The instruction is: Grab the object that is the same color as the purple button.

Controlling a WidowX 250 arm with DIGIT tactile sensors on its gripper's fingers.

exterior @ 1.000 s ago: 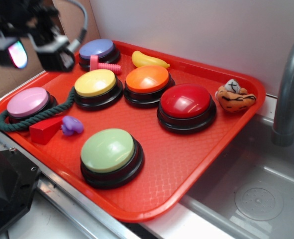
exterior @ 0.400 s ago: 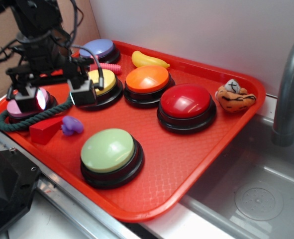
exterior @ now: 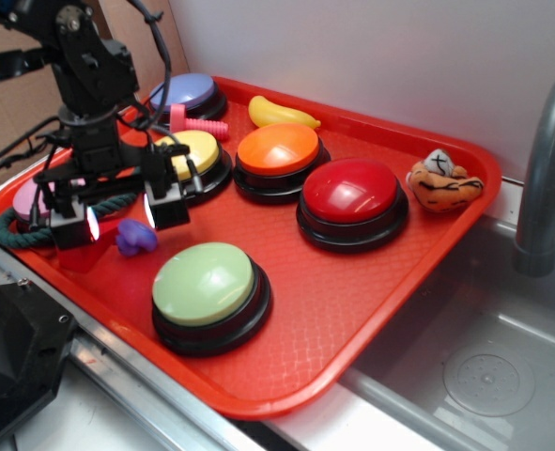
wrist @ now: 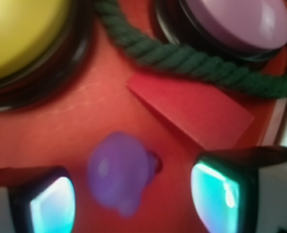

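The small lumpy purple toy (exterior: 134,238) lies on the red tray (exterior: 352,310) near its front left edge. In the wrist view the toy (wrist: 120,172) sits between my two fingers, nearer the left one, with a gap on each side. My gripper (exterior: 120,219) is open and hangs low over the toy, one finger on each side, not touching it. The purple button (exterior: 185,94), a lavender dome on a black base, stands at the tray's back left.
A red wedge block (wrist: 194,109) and a green rope (wrist: 192,60) lie just beyond the toy, by the pink-domed button (wrist: 235,22). The yellow button (exterior: 194,155) is behind my gripper, the green button (exterior: 207,287) to its right. A sink (exterior: 484,376) lies right of the tray.
My gripper has come down, mostly straight, and now straddles the purple toy. The toy has not moved.
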